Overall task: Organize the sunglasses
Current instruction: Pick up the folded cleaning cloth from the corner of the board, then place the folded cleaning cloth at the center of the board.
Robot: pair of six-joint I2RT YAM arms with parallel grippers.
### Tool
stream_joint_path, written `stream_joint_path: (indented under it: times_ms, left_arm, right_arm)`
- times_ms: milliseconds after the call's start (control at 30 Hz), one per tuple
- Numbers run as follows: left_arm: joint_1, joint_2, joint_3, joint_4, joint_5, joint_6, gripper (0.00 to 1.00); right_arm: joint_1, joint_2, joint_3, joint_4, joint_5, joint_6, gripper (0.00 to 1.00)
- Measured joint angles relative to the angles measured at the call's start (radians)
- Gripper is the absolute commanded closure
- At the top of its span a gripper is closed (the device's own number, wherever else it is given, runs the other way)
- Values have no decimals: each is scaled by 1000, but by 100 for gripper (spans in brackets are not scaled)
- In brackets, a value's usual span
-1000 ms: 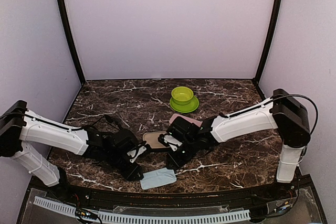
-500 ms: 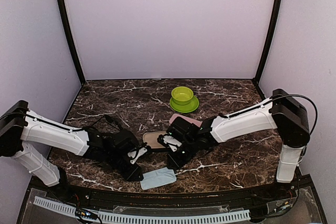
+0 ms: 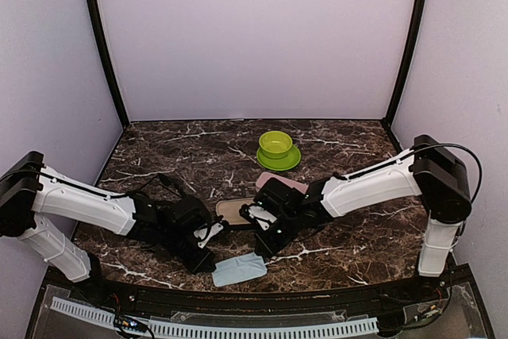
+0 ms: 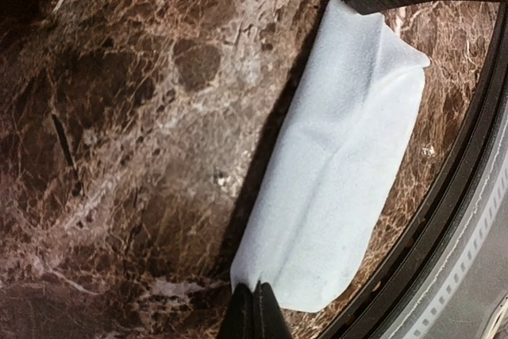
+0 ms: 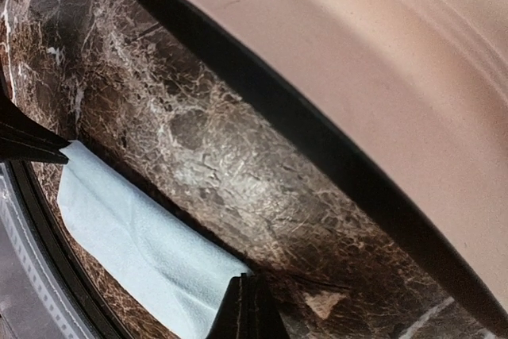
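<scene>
Pinching blue cloth (image 3: 238,270) at opposite ends with left fingers (image 4: 254,293) and right fingers (image 5: 250,290), both clamped tight on it. Stretched lengthwise between them along near bench (image 3: 357,236) edge. Can't spot sunglasses in any view, so no call on nearer arm.

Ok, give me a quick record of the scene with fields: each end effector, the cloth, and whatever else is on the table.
left end effector: shut, pinching a corner of the light blue cloth
right end effector: shut on another corner of the cloth
cloth position: on the marble table, near edge
pink case: behind the right end effector
green bowl: on green saucer, far centre
sunglasses: not made out
</scene>
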Motion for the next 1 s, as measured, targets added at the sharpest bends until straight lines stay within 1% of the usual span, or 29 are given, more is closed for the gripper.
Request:
stream_joint_path:
  times_ms: [167,500,733,1000]
  left_arm:
    - [0,0,41,-29,-14,12,100]
    - [0,-14,175,-100,-83,122,100]
    - [10,-14,210,-124,-127,181,100]
    - [81,-18,245,-148,-144,234,100]
  right_arm:
    - [-6,-45,-11,0,0,-20,100]
    - [-32,-195,-11,-32,33,-108,100]
    - [-53,-265,-29,-61,73,-154,100]
    - [-81,-293,-56,-82,107,-163,100]
